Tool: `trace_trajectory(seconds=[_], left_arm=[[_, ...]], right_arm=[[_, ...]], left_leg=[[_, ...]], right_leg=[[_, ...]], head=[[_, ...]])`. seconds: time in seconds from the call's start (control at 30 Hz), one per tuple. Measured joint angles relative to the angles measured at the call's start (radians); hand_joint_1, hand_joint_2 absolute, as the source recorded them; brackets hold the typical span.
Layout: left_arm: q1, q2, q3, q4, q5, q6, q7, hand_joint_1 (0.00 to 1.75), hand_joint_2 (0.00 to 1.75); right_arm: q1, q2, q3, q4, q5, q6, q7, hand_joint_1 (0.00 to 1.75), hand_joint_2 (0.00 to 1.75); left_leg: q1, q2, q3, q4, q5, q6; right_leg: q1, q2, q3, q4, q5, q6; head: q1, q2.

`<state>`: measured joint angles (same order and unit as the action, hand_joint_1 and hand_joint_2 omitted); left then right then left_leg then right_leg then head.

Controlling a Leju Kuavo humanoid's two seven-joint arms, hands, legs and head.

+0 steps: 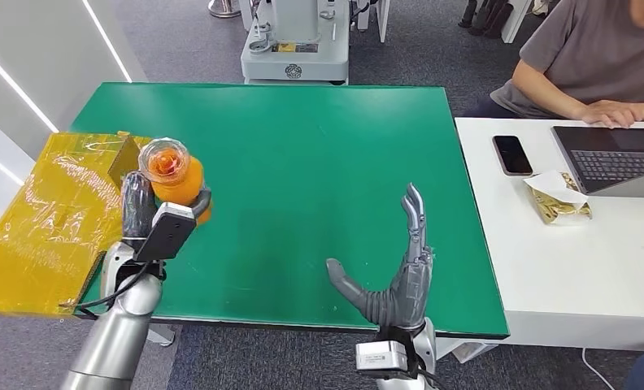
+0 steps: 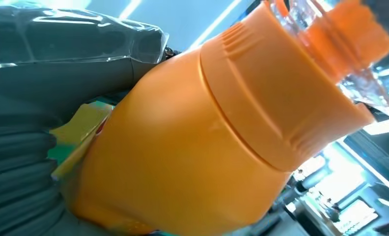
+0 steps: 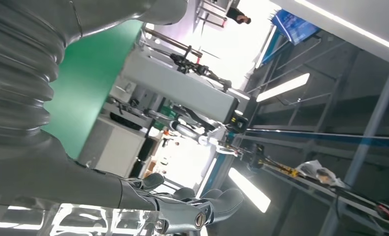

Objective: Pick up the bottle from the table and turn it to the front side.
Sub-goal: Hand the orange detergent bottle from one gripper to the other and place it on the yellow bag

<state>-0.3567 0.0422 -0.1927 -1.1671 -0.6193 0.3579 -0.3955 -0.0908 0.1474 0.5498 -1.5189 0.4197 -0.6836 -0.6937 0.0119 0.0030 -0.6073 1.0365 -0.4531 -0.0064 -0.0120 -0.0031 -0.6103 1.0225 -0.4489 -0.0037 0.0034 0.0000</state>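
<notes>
From my remote station, the left hand [image 1: 140, 207] is partly masked in the head view by its own wrist camera housing, so I cannot make out where each finger lies around the bottle [image 1: 175, 177]. The bottle's lower body is hidden behind that hand, and its clear cap and orange upper body show above it. In the left wrist view the bottle [image 2: 192, 142] is close and out of focus, its base is cut off at the frame edge, and I can read no label or front face. I see the left hand gripping the bottle near the left edge of the green table [image 1: 319, 162], beside the yellow plastic-wrapped package [image 1: 46, 219]; whether the base touches the table I cannot tell. The right hand [image 1: 396, 276] is over the near edge of the table, well apart from the bottle, fingers extended and spread, thumb out to the side, holding nothing. At the white desk [image 1: 546, 268] on the right a person [image 1: 583, 69] is cut off by the frame, with a laptop [image 1: 611, 158], a phone [image 1: 512, 154] and a foil packet [image 1: 559, 199].
</notes>
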Motion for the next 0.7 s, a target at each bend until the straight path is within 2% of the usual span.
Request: trace_trajectory(seconds=[0.17,0.47,0.57,0.7], left_arm=[[-0.054,0.113,0.0,0.029,-0.134,0.02,0.022,1.75,1.75],[-0.12,0.235,-0.009,0.059,-0.36,0.072,0.099,1.75,1.75],[-0.16,0.29,-0.042,0.08,-0.471,0.067,0.102,1.75,1.75],[-0.197,0.35,-0.129,0.099,-0.588,0.005,0.082,1.75,1.75]], right_arm=[[0.009,-0.006,0.011,0.008,-0.014,0.0,-0.001,0.0,1.75],[0.01,-0.015,0.034,0.011,-0.03,0.0,0.025,0.0,1.75],[0.009,-0.024,0.047,0.006,-0.046,0.0,0.031,0.0,1.75],[0.009,-0.04,0.059,-0.009,-0.065,0.0,0.031,0.0,1.75]], left_leg=[[0.0,0.001,0.0,0.0,0.0,-0.001],[0.0,0.001,0.0,0.0,0.0,-0.001],[0.0,0.001,0.0,0.0,0.001,-0.001],[0.0,0.001,0.0,0.0,0.001,-0.001]], right_leg=[[0.0,0.001,0.0,0.0,0.0,0.0],[0.0,0.002,-0.001,0.0,0.0,0.0],[0.0,0.001,-0.001,0.0,0.0,0.0],[0.0,0.002,-0.001,0.0,0.001,-0.001]], head=[[0.0,0.0],[0.0,0.0],[0.0,0.0],[0.0,0.0]])
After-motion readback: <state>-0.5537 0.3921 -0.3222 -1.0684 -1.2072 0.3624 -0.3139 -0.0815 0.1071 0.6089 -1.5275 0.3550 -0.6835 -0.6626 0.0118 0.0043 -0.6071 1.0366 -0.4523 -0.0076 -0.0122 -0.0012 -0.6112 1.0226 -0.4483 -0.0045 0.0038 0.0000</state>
